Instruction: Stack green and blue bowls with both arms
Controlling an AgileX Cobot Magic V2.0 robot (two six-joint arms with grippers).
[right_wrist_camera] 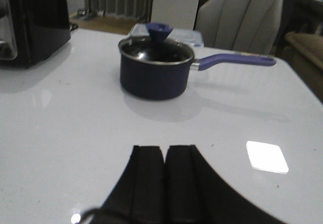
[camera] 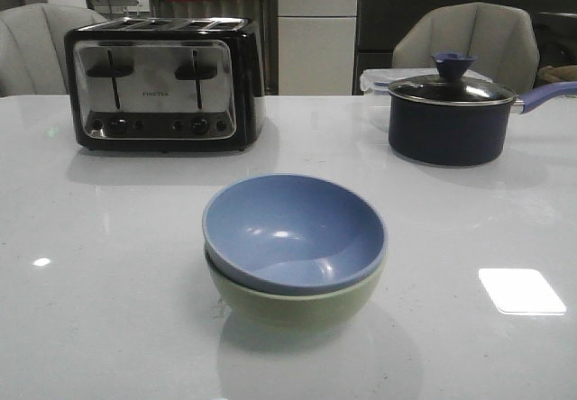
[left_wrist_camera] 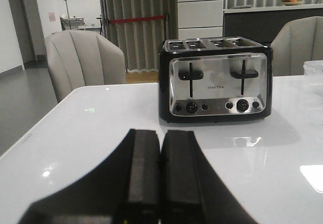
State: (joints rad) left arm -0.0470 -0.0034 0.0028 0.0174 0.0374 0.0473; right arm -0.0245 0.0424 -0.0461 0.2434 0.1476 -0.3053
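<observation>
1. Green bowl [camera: 297, 303] sits nearest the front camera, near-centre on the bench [camera: 99, 328]; blue bowl [camera: 294, 232] is nested inside it, rim tilted slightly, lower on the right. Stack looks done.
2. Left end effector [left_wrist_camera: 160, 171]: fingers pressed together, clenched on nothing. Right end effector [right_wrist_camera: 165, 181]: same, clenched and empty. Neither shows in the front view, so both are well apart from the bowls.
3. Risk: blue bowl is not seated level; a knock from a returning arm could rock it or slide the pair on the glossy bench.
4. Risk: smooth bowl-on-bowl contact gives little grip, so a one-sided push could tip the upper one out.
5. Bowls: round, glossy, plain, alike in size; sage green and dusty blue.
6. Bench: white, glossy, reflects lights.
7. Toaster [camera: 162, 83] far left: boxy, chrome face, black casing.
8. Saucepan [camera: 448, 118] far right: dark, glass lid, blue knob and handle.
</observation>
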